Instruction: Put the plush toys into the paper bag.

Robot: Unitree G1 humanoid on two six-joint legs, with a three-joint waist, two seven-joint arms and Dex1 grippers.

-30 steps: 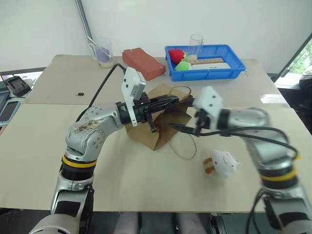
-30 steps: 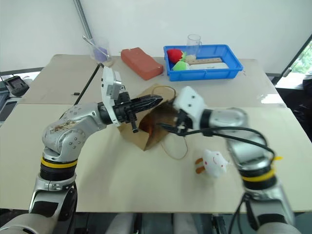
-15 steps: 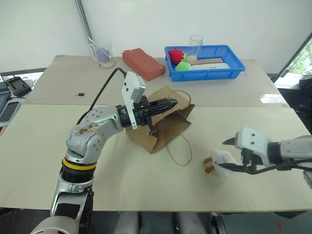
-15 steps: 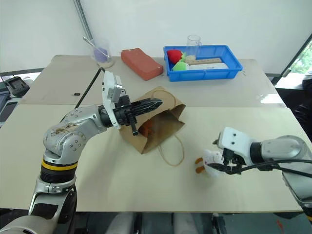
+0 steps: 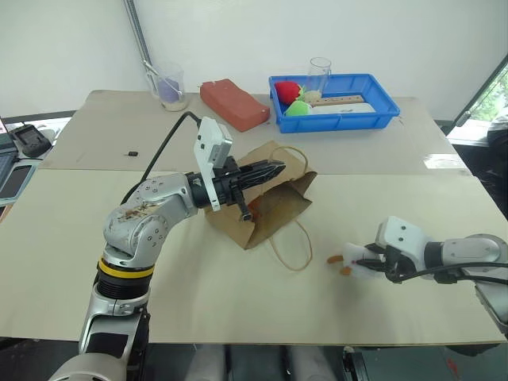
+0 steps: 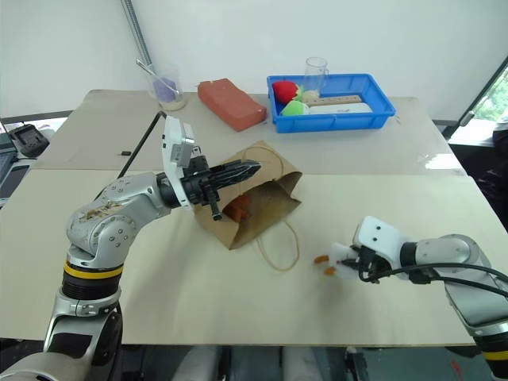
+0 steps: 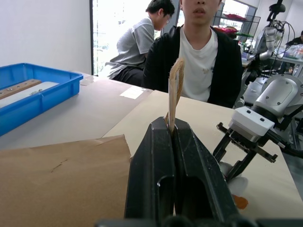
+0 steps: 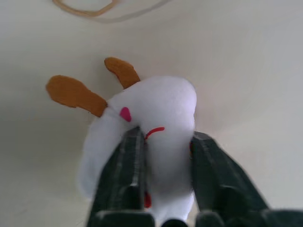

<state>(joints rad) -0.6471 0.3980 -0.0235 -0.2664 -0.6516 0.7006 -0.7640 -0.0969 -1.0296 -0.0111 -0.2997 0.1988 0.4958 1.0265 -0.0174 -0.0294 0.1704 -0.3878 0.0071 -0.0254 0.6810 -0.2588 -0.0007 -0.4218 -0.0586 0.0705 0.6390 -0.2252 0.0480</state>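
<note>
The paper bag (image 5: 278, 208) lies on its side in the middle of the table, mouth turned toward me. My left gripper (image 5: 274, 169) is shut on the bag's upper cord handle and holds it up; the left wrist view shows the handle's loop (image 7: 174, 90) pinched between the fingers. A reddish-brown plush toy (image 6: 240, 206) sits just inside the mouth. To the right, near the front edge, my right gripper (image 8: 165, 151) is shut on the white plush toy (image 8: 156, 106), whose orange feet (image 5: 340, 263) point left. The toy rests on the table.
A beige cord handle (image 5: 290, 248) loops onto the table in front of the bag. At the back stand a blue tray (image 5: 385, 115) with red and green toys and a glass, a reddish-orange block (image 5: 232, 103) and a plastic cup (image 5: 167, 86). Two people (image 7: 199, 56) sit beyond the table.
My right arm swung from the bag's mouth down and to the right to the white toy, and its fingers closed on it. The left gripper and bag stayed still.
</note>
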